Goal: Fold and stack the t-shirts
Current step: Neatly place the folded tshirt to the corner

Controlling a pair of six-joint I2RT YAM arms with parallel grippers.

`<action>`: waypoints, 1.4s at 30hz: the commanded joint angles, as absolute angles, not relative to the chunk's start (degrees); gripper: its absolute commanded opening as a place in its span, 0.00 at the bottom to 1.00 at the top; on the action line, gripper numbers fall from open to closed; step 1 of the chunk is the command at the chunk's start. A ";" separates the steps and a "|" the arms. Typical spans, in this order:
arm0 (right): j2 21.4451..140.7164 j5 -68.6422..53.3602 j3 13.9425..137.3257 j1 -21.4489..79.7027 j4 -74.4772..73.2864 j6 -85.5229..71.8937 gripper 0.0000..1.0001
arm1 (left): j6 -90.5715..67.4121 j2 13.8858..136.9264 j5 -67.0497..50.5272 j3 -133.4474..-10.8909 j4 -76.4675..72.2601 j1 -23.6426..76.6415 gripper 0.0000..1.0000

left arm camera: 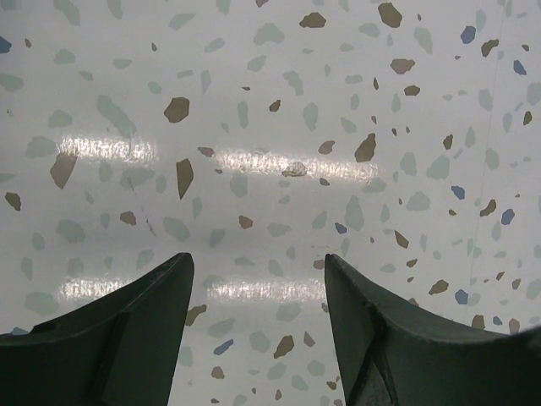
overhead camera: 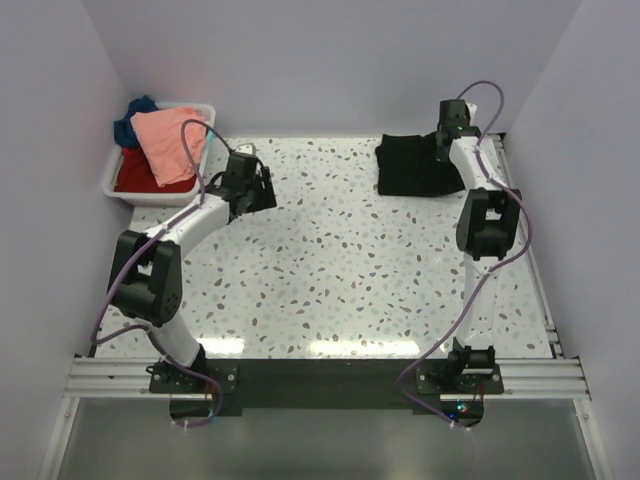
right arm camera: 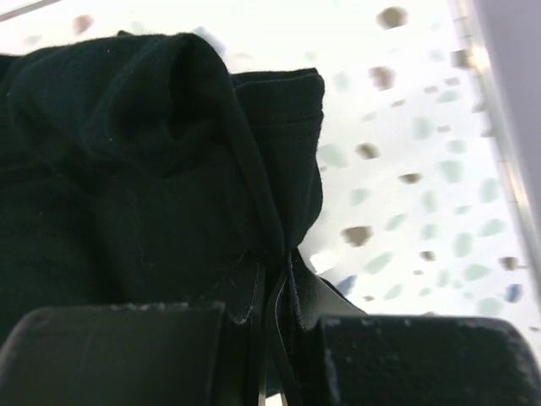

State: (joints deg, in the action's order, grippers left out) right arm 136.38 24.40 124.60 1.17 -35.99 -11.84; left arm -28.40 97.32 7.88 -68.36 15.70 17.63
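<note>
Our black two-finger right gripper (right arm camera: 275,292) pinches an edge of the soft black cloth t-shirt (right arm camera: 127,169) at the far right of the speckled table (overhead camera: 330,260). We should probably draw it flat, unhurried, while our left gripper (left arm camera: 258,266) hangs spread and empty.

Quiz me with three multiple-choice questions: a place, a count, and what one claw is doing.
1. Where does the black t-shirt lie? A far right of the table B in the bin C near left corner
2. How many shirts show in the white bin? A one B three C five
3. The right gripper is: A open B shut on the black t-shirt C in the bin
1 A, seen at far right. 2 B, salmon-pink, red, dark blue. 3 B, its jaws pinch a cloth fold.
</note>
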 commanded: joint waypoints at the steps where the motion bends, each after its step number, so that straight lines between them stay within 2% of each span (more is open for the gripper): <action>1: 135.62 35.84 127.97 0.35 -34.02 -9.23 0.00 | -26.63 99.84 7.65 -72.24 15.47 17.14 0.68; 6: 136.93 42.62 127.70 0.18 -28.66 -5.81 0.00 | -26.46 102.74 6.77 -75.23 16.35 17.05 0.68; 13: 143.43 49.21 134.28 -2.02 -23.38 -0.35 0.00 | -26.46 105.73 5.98 -78.83 17.84 17.14 0.68; 16: 145.10 53.60 135.09 -2.20 -16.40 6.57 0.00 | -26.81 106.70 5.54 -80.15 18.28 17.14 0.68; 19: 148.43 57.65 139.39 -2.46 -15.55 10.54 0.00 | -27.33 107.49 5.45 -80.95 18.37 17.14 0.68; 25: 147.83 61.78 135.96 -2.90 -12.75 9.84 0.00 | -28.30 108.63 5.19 -81.47 18.72 17.23 0.68; 28: 148.71 62.75 136.32 -2.90 -11.69 10.28 0.24 | -28.30 108.90 4.92 -81.47 18.81 17.23 0.68; 29: 148.62 62.75 136.32 -2.90 -11.17 10.28 0.41 | -28.21 109.07 4.83 -81.47 18.72 17.14 0.68; 33: 148.62 62.67 136.84 -2.90 -11.42 9.85 0.57 | -27.95 109.16 4.57 -81.56 18.72 17.23 0.68; 37: 148.10 62.84 136.93 -2.81 -12.48 8.53 0.59 | -27.60 109.16 4.22 -81.48 18.81 17.23 0.68; 42: 145.55 55.76 135.88 -1.68 -19.23 3.18 0.57 | -27.33 108.63 4.13 -80.69 18.63 17.23 0.68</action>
State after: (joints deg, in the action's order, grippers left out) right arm 149.03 60.05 134.56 -2.66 -15.73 8.58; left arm -27.88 108.88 4.84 -79.29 19.00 17.63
